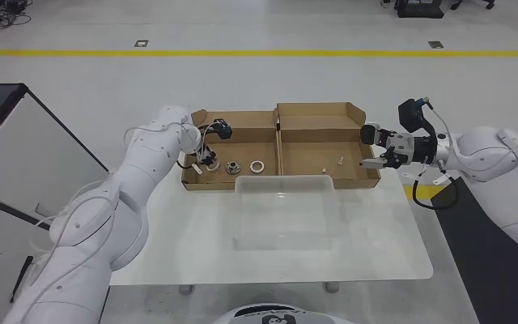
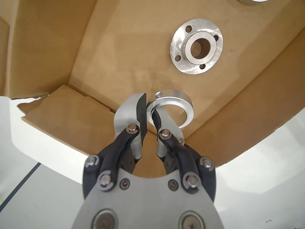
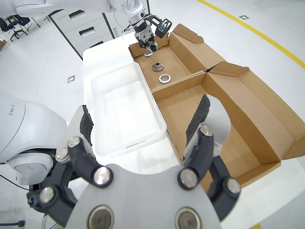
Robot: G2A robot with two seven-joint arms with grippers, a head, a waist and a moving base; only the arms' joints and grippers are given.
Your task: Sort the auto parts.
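The left hand (image 2: pixel 149 110) pinches the wall of the metal collar ring (image 2: pixel 175 96) beside the flanged hub (image 2: pixel 196 46), 1 finger inside its bore: stiff, likely heavy and slick.

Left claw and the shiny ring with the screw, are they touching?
Touching. Left wrist view: the left claw pinches the wall of the ring, one finger inside, one outside.
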